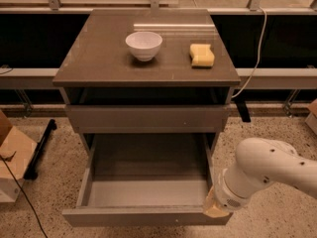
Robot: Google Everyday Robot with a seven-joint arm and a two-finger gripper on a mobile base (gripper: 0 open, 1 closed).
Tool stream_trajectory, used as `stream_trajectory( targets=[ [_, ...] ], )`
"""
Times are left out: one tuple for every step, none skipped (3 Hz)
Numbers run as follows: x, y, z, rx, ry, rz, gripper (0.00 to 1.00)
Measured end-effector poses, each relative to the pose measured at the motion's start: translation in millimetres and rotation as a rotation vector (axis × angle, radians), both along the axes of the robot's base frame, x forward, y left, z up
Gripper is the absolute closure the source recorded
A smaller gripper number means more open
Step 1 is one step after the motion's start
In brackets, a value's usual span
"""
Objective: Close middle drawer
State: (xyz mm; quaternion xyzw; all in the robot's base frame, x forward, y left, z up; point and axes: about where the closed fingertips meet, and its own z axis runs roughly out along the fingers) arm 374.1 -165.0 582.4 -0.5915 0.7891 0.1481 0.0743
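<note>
Now the gripper (216,209) sits at the front right corner of the middle drawer (141,216), cabinet (99,58) straight beyond; whether it is open or closed I cannot tell

Nothing readable here, no text, labels, brands or numbers (not on anything in view). The gripper (216,210) is down at the front right corner of the middle drawer (143,216).
</note>
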Motion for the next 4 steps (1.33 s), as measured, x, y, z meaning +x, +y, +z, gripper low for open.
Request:
stream_trajectory(
  targets=[
    [-0.9,7.0,-26.6,0.021,0.016,0.032,1.0],
    [-0.7,13.5,-53.9,0.051,0.025,0.055,1.0],
    [0.6,22.1,-85.6,0.079,0.034,0.056,1.0],
    [5.8,27.6,-121.7,0.112,0.055,0.034,1.0]
  ],
)
